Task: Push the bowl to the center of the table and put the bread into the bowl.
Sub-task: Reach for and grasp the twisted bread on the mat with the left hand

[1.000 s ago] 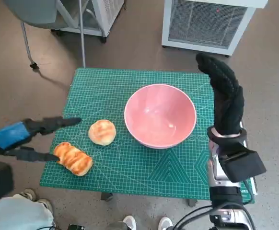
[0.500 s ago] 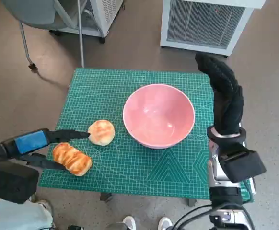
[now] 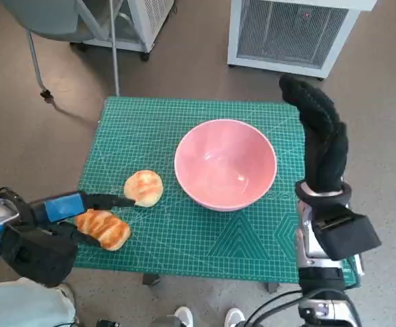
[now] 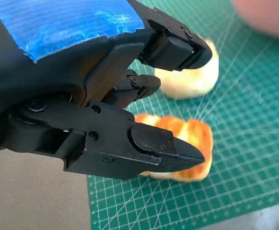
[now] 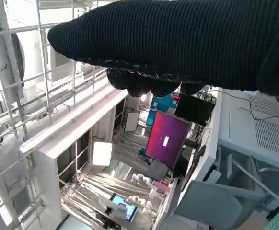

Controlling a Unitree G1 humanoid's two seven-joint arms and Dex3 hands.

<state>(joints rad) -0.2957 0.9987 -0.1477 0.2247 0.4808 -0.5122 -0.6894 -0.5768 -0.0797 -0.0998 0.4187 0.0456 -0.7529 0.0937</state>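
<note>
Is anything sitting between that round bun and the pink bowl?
No. In the head view only bare green mat separates the round bun from the pink bowl.

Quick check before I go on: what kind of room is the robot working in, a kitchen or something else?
Probably a lab or workshop, not a kitchen. The table is covered by a green cutting mat, white machine cabinets with vent grilles stand on the bare floor, and the right wrist view shows metal racks and a lit screen.
</note>
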